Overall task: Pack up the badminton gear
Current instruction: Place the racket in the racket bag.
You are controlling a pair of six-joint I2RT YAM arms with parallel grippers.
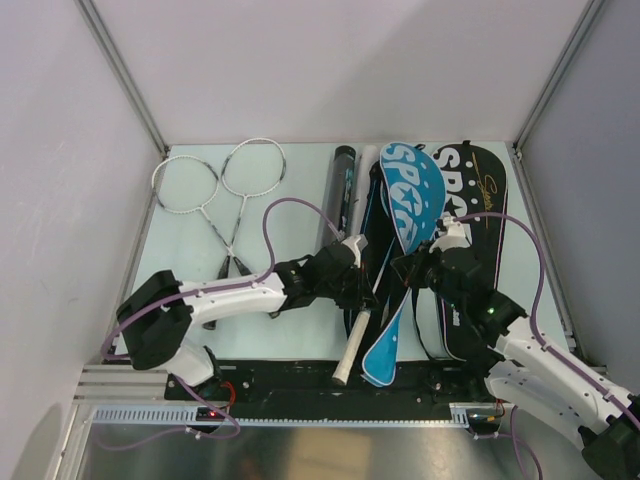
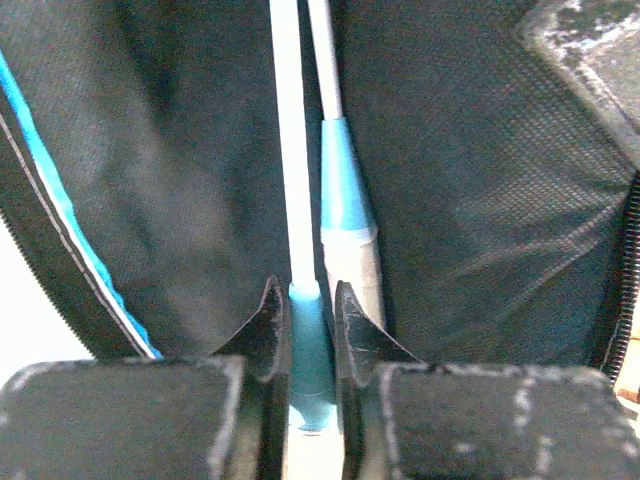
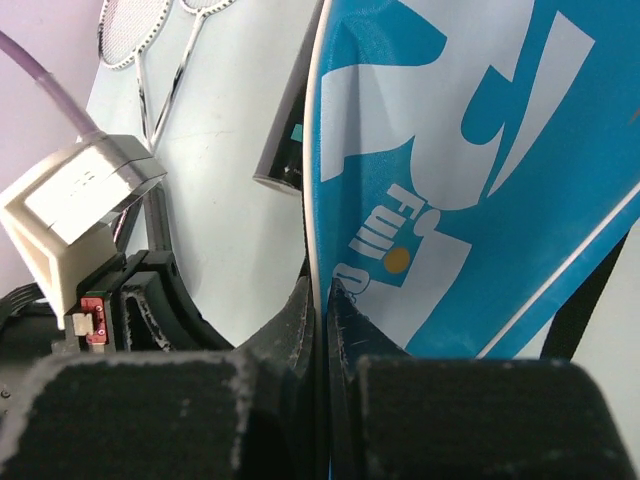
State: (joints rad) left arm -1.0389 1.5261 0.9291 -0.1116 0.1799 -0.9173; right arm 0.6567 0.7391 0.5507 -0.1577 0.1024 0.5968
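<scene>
Top view: two pale-headed rackets [image 1: 225, 195] at 10 o'clock and the long black tube [image 1: 340, 190] at 12 lie unpacked outside the open black-and-blue fabric racket bag [image 1: 470, 200].

Left wrist: the left gripper [image 2: 305, 300] is clamped on a white-shafted racket [image 2: 292, 150] lying partly inside the bag.

Right wrist: the right gripper [image 3: 322, 300] pinches the edge of the blue flap [image 3: 450, 150], holding it raised.

Racket heads lost inside the racket bag [image 1: 478, 185]

Only the grip and part of the shaft of the white-handled racket [image 1: 348, 352] show below the bag's blue flap [image 1: 410, 200]; its head is covered. Left of the bag, the black tube's [image 1: 343, 185] lower end disappears behind the left arm [image 1: 300, 282]. In the left wrist view, two shafts [image 2: 292, 150] run off the top edge against the bag's lining.
</scene>
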